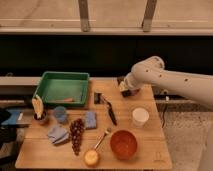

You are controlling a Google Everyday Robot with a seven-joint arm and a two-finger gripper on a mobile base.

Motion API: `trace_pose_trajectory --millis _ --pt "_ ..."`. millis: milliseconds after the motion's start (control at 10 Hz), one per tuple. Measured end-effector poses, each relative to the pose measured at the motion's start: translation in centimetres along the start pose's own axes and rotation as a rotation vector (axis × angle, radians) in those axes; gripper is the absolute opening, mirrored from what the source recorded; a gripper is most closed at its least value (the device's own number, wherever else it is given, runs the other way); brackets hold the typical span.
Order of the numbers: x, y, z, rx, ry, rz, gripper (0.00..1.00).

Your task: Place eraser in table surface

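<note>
A: Where is the robot's hand [125, 89] found?
B: It is seen right of the frame's centre, high over the upper right part of the light-brown wooden desk [152, 145]. Whether it is parted or closed cannot be told.
A: And the small black oblong eraser [131, 93]?
B: It is made out as a dark block right at the hand, above the white round cup [140, 116]. Whether it is gripped cannot be told. The green plastic tray [65, 75] is seen at the desk's upper left.

The claw [126, 91] hangs over the back right part of the surface [150, 139]. The tray [65, 75] sits to its left. The cup [140, 116] stands just in front of it, and the bowl [123, 144] is farther forward.
</note>
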Motion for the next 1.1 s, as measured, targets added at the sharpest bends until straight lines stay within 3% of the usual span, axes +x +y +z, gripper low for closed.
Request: trace_pose_trajectory --millis 500,1100 --pt "1.3 0.0 2.7 -0.013 0.035 0.001 0.0" --pt "4.2 0.4 8.9 -0.07 0.181 0.019 0.0"
